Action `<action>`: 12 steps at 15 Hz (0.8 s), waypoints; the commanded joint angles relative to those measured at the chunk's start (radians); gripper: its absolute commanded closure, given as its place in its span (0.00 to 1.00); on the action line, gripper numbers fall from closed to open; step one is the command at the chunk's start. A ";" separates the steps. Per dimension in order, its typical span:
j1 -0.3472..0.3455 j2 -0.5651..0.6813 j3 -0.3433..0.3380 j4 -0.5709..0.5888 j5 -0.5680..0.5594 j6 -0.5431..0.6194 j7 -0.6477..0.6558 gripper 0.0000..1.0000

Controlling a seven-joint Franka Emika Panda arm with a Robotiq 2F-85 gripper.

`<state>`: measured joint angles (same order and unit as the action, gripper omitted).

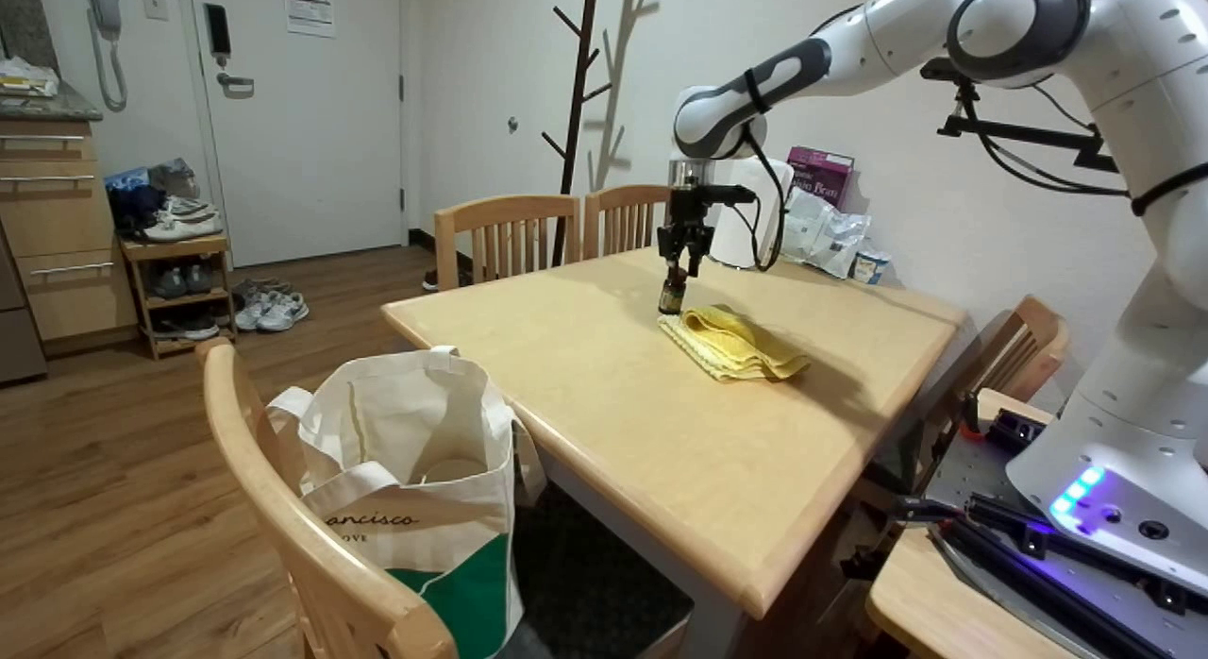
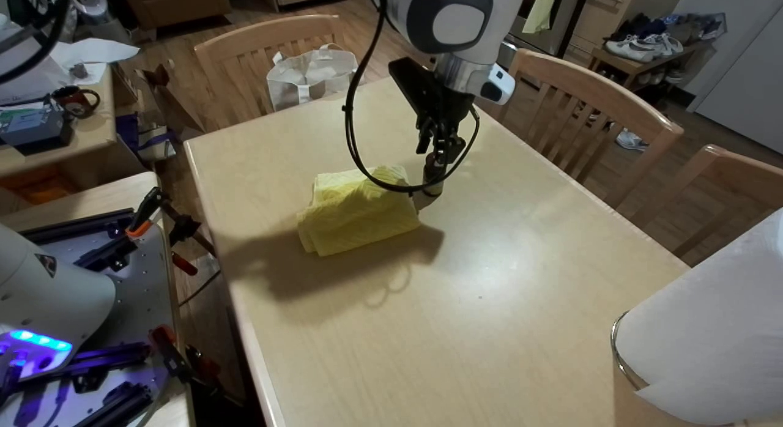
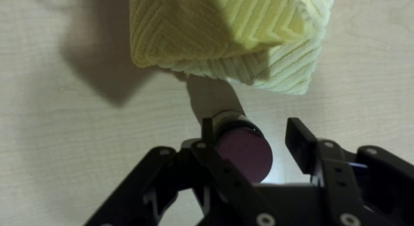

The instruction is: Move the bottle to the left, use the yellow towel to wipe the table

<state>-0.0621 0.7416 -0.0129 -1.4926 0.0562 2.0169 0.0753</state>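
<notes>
One bottle [image 1: 671, 296] — upright, gripper [image 3: 253, 138] spread around it, yellow towel [image 2: 361, 216] (folded) just beside.

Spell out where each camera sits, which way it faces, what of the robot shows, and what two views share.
An exterior view: near the tote bag, looking across the table toward the door; base, arm and gripper show.
An exterior view: near the white paper roll, looking down across the table toward the tote bag; partial base and arm, plus gripper.
Wrist view: on the arm's end, facing down at the bottle and yellow towel; only the gripper shows.
Both exterior views share table, bottle, yellow towel and tote bag.
</notes>
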 commanded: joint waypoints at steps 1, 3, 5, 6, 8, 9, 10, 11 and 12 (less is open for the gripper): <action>-0.012 -0.027 0.006 -0.023 0.025 0.005 -0.028 0.61; -0.011 -0.029 0.005 -0.022 0.024 0.002 -0.027 0.68; -0.009 -0.028 0.004 -0.018 0.022 -0.001 -0.026 0.82; -0.009 -0.029 0.005 -0.016 0.022 -0.005 -0.027 0.86; -0.010 -0.030 0.006 -0.017 0.025 -0.005 -0.027 0.85; -0.010 -0.033 0.006 -0.016 0.024 -0.006 -0.027 0.85; -0.010 -0.039 0.005 -0.016 0.025 -0.005 -0.024 0.85; -0.009 -0.045 0.004 -0.018 0.025 -0.001 -0.020 0.85; -0.009 -0.055 0.003 -0.020 0.024 0.003 -0.019 0.85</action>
<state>-0.0625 0.7295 -0.0137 -1.4922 0.0567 2.0169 0.0753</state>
